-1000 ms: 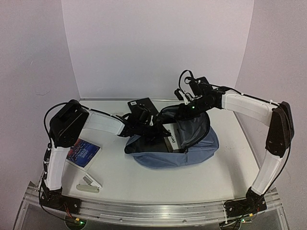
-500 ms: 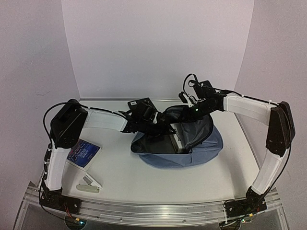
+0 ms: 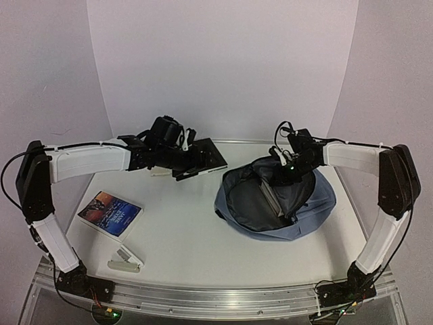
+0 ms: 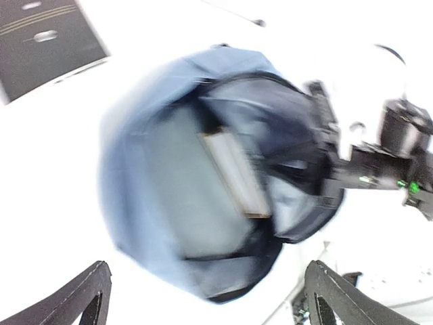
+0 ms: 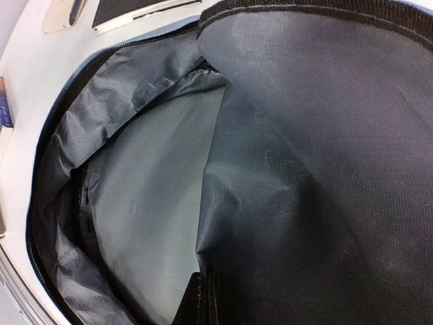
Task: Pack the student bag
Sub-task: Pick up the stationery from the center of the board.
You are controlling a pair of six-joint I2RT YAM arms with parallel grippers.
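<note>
The student bag (image 3: 308, 217) lies open at the right of the table, blue-grey with dark grey lining (image 5: 149, 203). A book with pale page edges (image 3: 269, 196) sits inside it and shows blurred in the left wrist view (image 4: 237, 172). My right gripper (image 3: 287, 169) is at the bag's back rim, shut (image 5: 210, 301) on the dark flap of the opening and holding it up. My left gripper (image 3: 191, 150) hangs open and empty over a black flat notebook (image 3: 203, 159), well left of the bag (image 4: 128, 203). Its fingers (image 4: 88, 298) stand wide apart.
A blue-covered book (image 3: 109, 213) lies at the left of the table. A small white object (image 3: 126, 261) rests near the front left edge. The black notebook (image 4: 47, 40) lies at the back middle, close to the rear wall.
My left gripper opened fully and pulled back left out of the bag to above the black notebook. The bag slid right, with my right gripper still shut on its flap.
</note>
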